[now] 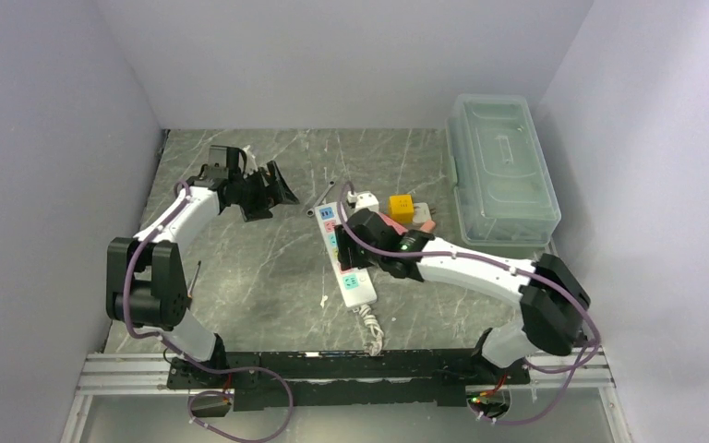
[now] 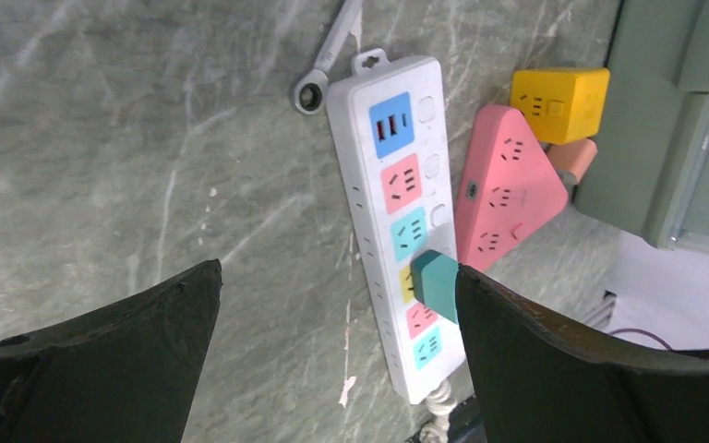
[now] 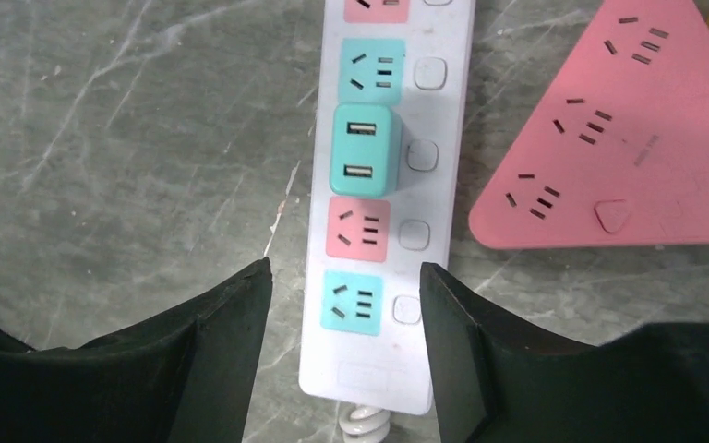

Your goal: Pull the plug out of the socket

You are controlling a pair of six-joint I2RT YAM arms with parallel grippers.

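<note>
Seating check: the plug, a small teal block with two USB ports on its face, sits fully home in the socket, at centre of the right wrist view. It has a teal outlet face above it and a pink one below.

Handling (judged): rigid, light, smooth plastic, held only by prong friction. Best hold is across its two long sides, pulling straight off the face. The strip looks light and will likely lift with it unless pinned.

Right gripper: jaws wide, empty, straddling the strip's cord end at lower centre.

Left gripper: jaws wide, empty, well apart from the strip, upper left in the overhead view.

Nearby: pink triangular adapter just right of the strip, yellow cube adapter, wrench, clear lidded box.

Writing: none legible; marks on the pink adapter are too small to read.
</note>
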